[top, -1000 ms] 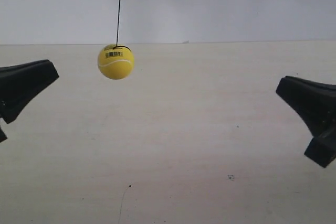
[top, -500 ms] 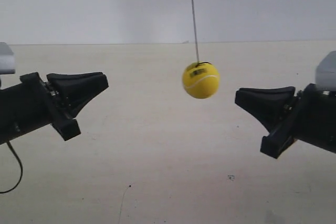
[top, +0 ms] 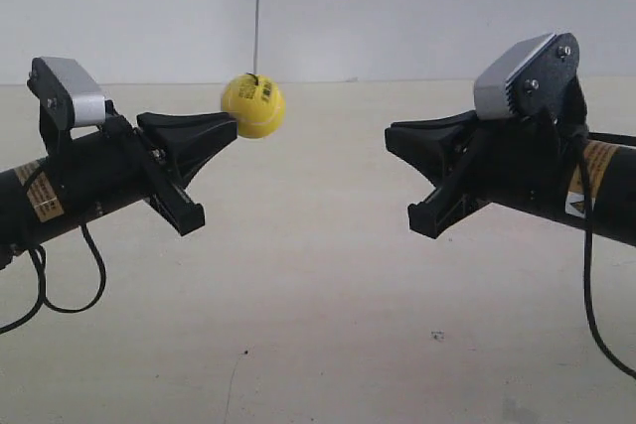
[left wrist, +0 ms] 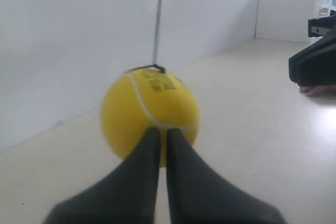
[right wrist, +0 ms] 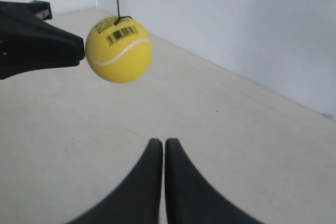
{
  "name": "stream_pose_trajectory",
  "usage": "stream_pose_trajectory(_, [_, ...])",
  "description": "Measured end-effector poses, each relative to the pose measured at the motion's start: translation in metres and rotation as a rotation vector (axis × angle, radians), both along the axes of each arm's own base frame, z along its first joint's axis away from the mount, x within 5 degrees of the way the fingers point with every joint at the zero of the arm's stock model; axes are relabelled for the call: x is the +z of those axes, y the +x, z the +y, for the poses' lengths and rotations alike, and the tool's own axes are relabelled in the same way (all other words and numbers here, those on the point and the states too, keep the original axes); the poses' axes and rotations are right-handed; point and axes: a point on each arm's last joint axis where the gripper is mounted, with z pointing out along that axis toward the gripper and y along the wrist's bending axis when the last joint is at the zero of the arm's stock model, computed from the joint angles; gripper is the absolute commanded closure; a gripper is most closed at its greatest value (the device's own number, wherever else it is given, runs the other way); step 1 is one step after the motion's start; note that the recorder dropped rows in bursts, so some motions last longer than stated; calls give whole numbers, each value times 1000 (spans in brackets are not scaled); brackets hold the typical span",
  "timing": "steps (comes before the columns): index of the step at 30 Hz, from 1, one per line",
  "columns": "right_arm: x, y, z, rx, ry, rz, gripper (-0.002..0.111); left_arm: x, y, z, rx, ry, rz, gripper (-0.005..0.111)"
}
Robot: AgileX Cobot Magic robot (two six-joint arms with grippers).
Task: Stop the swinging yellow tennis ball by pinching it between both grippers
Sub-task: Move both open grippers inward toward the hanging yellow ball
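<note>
The yellow tennis ball (top: 253,106) hangs on its thin black string (top: 257,7) above the pale table, barcode label up. My left gripper (top: 232,125), the arm at the exterior view's left, is shut, and its pointed tip meets the ball's side; in the left wrist view the ball (left wrist: 150,109) fills the space just beyond the left gripper (left wrist: 160,131). My right gripper (top: 391,136) is shut too and stands well apart from the ball, with a wide gap between. The right wrist view has the ball (right wrist: 118,50) far ahead of the right gripper (right wrist: 159,141), the left gripper's tip (right wrist: 79,48) against it.
The pale table (top: 318,325) runs back to a white wall (top: 417,7). A black cable (top: 60,290) loops down under the left arm. A white box (left wrist: 291,11) stands at the far end in the left wrist view.
The ball has swung from the middle right of the exterior view over to the left gripper's tip. Both arms have pushed further inward toward the middle and come down.
</note>
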Motion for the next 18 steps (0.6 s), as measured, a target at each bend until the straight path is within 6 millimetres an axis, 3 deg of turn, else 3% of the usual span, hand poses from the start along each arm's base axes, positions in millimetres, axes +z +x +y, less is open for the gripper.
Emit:
stream_pose_trajectory(10, [-9, 22, 7, 0, -15, 15, 108, -1, 5, 1, 31, 5, -15, 102])
stream_pose_trajectory(18, [-8, 24, 9, 21, -3, 1, 108, -10, 13, -4, -20, 29, -9, 102])
